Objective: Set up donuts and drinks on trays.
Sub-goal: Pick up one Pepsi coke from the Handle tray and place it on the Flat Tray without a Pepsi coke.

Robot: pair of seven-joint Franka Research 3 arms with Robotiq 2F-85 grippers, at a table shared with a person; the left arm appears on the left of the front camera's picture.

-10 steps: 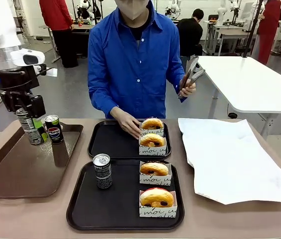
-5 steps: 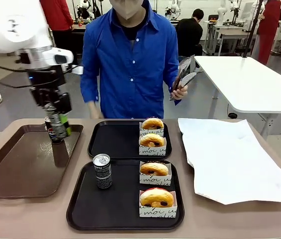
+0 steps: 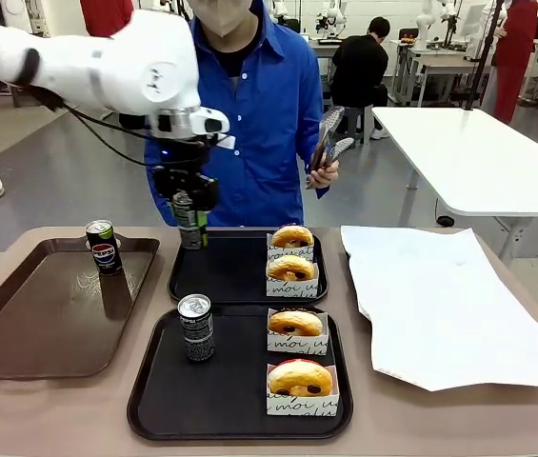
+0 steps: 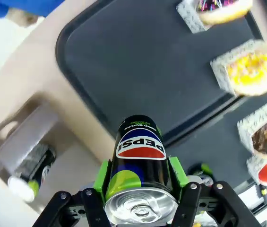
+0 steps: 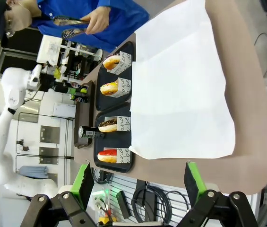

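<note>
The left gripper (image 3: 190,221) squeezes a drink can (image 4: 140,166) tight and holds it in the air over the left end of the far black tray (image 3: 213,274). That tray has two donuts (image 3: 291,253) but no can on it. Keep the can straight up and put it down softly on the bare left side, away from the donuts.

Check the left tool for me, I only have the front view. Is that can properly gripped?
Observer: Yes. The left wrist view shows the left tool with a green pad on each side of the can, whose silver top faces the camera.
Operator: Right tool?
Observer: The right tool is open, with nothing between its pads.
Operator: Toppings on the far tray?
Observer: Seen from above, the far tray holds a yellow-iced donut and a sprinkled donut.
</note>
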